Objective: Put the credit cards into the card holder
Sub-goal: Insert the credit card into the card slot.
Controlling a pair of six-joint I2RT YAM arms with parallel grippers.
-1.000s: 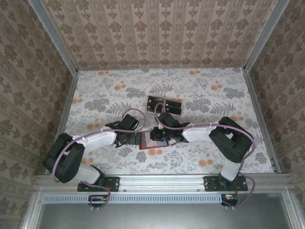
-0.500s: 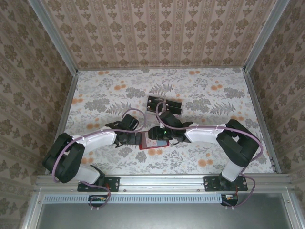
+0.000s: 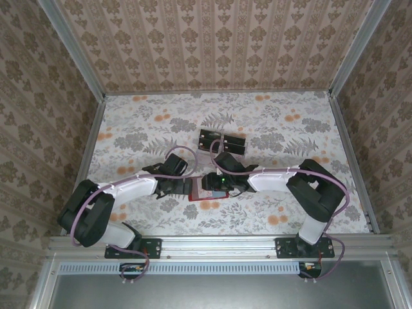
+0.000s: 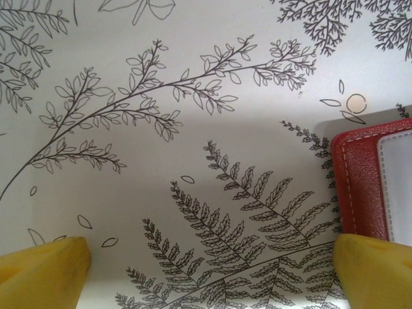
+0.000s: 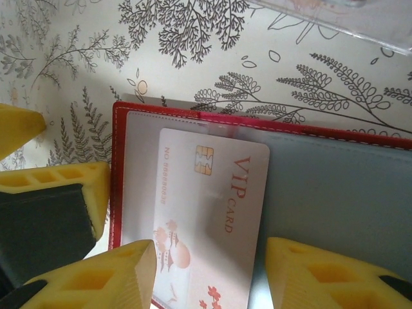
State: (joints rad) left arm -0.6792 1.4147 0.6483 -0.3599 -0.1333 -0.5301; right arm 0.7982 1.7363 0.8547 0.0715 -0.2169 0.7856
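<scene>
The red card holder (image 5: 119, 167) lies open on the table, greyish pockets up; in the top view it (image 3: 207, 204) sits between the two wrists. A pale pinkish-white credit card (image 5: 212, 206) printed "VIP CARD" lies on its left pocket, its top end at a clear pocket edge. My right gripper (image 5: 209, 280) is open above it, one yellow finger on each side of the card. My left gripper (image 4: 209, 277) is open, and its right fingertip (image 4: 376, 270) rests by the holder's red edge (image 4: 357, 187). More black and pale credit cards (image 3: 222, 142) lie behind.
The floral tablecloth (image 3: 290, 122) covers the whole table, with patterned walls on three sides. A clear plastic edge (image 5: 335, 16) shows just beyond the holder in the right wrist view. Both arms lie low and meet at the table's middle front.
The right arm's elbow swung out to the right and came back, with its gripper staying over the holder. The left arm and the holder have not moved.
</scene>
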